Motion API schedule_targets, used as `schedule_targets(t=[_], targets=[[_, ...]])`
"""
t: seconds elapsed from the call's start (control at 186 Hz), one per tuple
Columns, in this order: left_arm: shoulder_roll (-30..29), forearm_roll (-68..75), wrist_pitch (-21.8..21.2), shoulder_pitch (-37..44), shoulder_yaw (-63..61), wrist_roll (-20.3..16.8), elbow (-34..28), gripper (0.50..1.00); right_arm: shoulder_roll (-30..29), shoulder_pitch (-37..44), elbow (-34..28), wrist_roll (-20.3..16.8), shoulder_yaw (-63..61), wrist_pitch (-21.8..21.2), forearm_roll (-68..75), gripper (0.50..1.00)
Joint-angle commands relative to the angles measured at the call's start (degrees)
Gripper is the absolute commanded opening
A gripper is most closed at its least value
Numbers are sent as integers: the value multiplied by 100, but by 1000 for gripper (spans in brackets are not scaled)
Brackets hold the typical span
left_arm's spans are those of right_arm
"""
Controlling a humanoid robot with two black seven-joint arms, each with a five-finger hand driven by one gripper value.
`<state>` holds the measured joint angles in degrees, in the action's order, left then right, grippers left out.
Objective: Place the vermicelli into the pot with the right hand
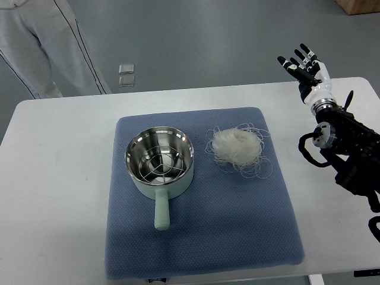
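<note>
At centre of the blue mat, two task objects lie side by side: the pot and, just beside it toward 3 o'clock, the vermicelli, apart from the pot's rim. The vermicelli is a loose, roughly round nest of pale strands with no clear long axis; stray loops spread outward over the mat. The pot stands upright, mouth open, a wire rack visible inside, its pale green handle pointing toward 6 o'clock.

From the vermicelli, the right robot hand lies toward 1 to 2 o'clock, well apart, beyond the mat's edge and over the far right corner of the white counter. Its arm enters from the picture's right edge. The fingers are spread wide and extended, pointing away toward 11 o'clock; they hold nothing and touch nothing. No left arm is in view, so the right robot hand is the only one placed for the job.

The coming move therefore appears to call for travel toward 7 to 8 o'clock and downward to reach the nest, then a short carry toward 9 o'clock to the pot.

A person's grey-trousered legs stand beyond the counter at 11 o'clock.
</note>
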<state>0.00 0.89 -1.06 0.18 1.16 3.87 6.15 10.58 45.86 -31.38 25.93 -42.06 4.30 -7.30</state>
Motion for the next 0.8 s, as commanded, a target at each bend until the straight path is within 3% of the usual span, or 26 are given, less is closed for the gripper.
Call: schedule_targets(t=[0.0,0.794], targets=[[0,-1,1,0,-2,0,0,1000,14,2,0,0,5,0,0,903],[0,-1,1,-44,-2,0,0,1000,76,19,-62,-26,49,-17,-18,901]])
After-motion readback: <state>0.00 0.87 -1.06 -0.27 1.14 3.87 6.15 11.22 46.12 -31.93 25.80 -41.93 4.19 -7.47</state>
